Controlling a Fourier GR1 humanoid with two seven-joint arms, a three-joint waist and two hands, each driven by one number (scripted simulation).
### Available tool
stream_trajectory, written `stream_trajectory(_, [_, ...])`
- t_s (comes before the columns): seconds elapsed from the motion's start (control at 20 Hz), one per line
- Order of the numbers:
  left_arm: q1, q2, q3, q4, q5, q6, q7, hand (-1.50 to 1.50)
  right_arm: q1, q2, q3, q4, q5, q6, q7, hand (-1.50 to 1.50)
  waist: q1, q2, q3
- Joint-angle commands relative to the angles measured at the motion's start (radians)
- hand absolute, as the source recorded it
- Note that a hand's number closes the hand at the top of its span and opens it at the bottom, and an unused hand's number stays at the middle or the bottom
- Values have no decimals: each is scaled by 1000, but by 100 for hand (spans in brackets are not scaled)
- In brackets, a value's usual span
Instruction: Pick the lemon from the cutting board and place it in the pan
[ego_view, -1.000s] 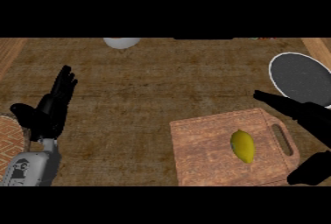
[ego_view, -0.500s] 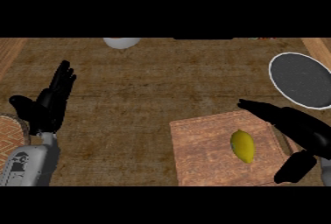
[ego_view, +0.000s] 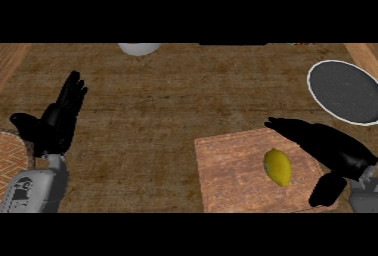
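One yellow oval lemon (ego_view: 277, 167) lies on brown wooden cutting board (ego_view: 229, 175), long axis roughly toward–away from robot. Right hand (ego_view: 328, 147) nearer, just right of lemon, spread wide, holding nothing. Left hand (ego_view: 55, 122) rests open, far left. Grey round pan (ego_view: 347, 92) beyond, right.

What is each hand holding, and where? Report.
Nothing. The right hand is open beside the lemon on the cutting board; the left hand rests open.
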Motion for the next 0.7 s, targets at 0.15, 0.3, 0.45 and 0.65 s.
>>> stream_trajectory(0.15, [-40,-25,-8,25,-34,18,8,0,13,-5,0,34,99,38,-31,-150,-5,0,0])
stream_trajectory(0.3, [-61,-39,1,71,-52,44,-15,0,42,72,72,24,148,14,5,-150,-7,0,0])
stream_trajectory(0.45, [15,1,23,-48,-4,-27,36,0,-51,119,47,119,185,14,-6,-150,0,0,0])
stream_trajectory(0.65, [-5,-36,-4,-5,-42,5,12,0,-7,129,128,200,292,-88,-70,-150,-1,1,0])
